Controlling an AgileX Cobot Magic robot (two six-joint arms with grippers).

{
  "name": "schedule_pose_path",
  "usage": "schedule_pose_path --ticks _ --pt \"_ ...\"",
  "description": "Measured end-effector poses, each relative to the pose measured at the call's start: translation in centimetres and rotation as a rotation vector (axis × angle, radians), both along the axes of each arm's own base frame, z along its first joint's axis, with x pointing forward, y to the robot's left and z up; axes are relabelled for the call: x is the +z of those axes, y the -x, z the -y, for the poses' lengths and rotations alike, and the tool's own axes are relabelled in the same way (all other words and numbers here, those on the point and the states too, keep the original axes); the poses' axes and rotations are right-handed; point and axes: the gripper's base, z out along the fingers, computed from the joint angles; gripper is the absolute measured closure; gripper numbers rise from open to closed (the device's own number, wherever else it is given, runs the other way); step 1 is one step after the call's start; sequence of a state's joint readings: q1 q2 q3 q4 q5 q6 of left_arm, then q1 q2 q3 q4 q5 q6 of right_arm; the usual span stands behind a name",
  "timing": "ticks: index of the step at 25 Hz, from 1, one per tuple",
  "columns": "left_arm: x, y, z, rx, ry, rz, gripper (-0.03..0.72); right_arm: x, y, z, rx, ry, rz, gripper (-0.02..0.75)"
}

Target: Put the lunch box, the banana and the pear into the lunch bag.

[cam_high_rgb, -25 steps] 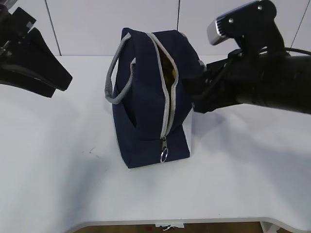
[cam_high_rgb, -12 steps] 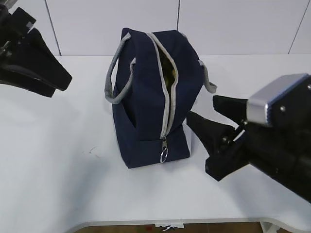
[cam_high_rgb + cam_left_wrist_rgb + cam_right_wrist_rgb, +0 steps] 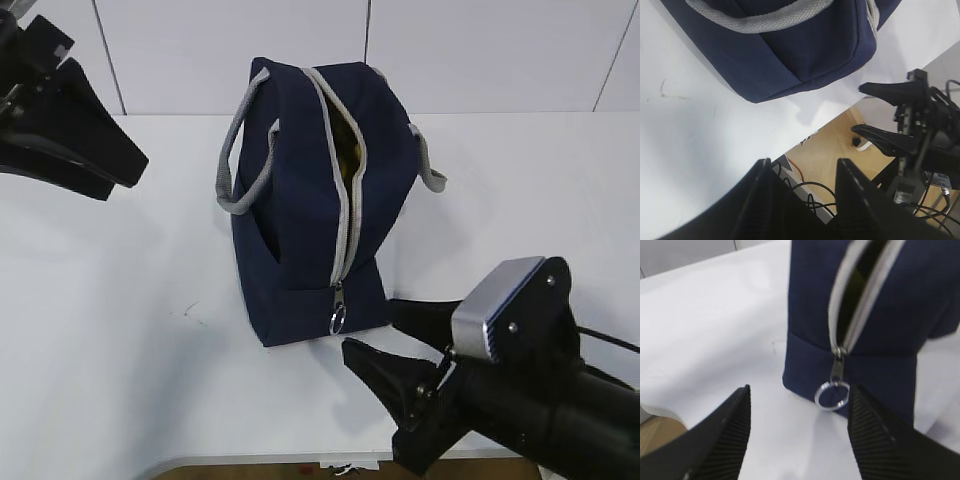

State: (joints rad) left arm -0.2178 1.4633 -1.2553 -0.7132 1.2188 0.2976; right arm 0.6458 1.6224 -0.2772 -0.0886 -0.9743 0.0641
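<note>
**K:** Two grippers in view, both empty. Right gripper (image 3: 385, 340) has its jaws spread wide at the near table edge; left gripper (image 3: 105, 165) is parked far left, jaws apart in its wrist view with nothing between them.

**M:** Where's the bag?

**K:** Large navy-blue fabric lunch bag (image 3: 300, 200) with grey webbing handles (image 3: 240, 150) stands upright mid-table. Grey zipper (image 3: 350, 190) runs over the top and down the near end, open along most of its length. Round metal pull ring (image 3: 832, 394) hangs at the bottom of that end.

**M:** Fruit and box?

**K:** None on the white table (image 3: 120, 330). Something yellow-olive shows through the gap (image 3: 348, 150); can't tell lining from fruit. My read: loaded already, only closing left, if that's wanted.

**M:** Key geometry?

**K:** Ring lies straight ahead of the right gripper, right of centre between its fingers (image 3: 720, 435) in the right wrist view, about level with the tips and close to the right one, not touching. Zipper's long axis climbs up and away from that gripper. Right arm is near; left is well apart.

**M:** Risk?

**K:** Ring is small and dangles. Bag could tip or slide if pulled with nothing holding it.
</note>
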Motion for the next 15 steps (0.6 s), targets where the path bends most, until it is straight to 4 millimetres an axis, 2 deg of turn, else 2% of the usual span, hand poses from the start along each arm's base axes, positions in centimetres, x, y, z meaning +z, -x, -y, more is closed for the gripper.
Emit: schedule_pose_path --ticks 10,15 --pt "0.0 0.0 0.0 0.0 0.0 0.0 0.374 -4.3 -1.1 -0.5 -0.051 -0.011 -0.089 0.264" --pt "0.0 0.0 0.0 0.0 0.0 0.0 0.376 -4.6 -2.0 -1.1 -0.063 -0.046 -0.107 0.265"
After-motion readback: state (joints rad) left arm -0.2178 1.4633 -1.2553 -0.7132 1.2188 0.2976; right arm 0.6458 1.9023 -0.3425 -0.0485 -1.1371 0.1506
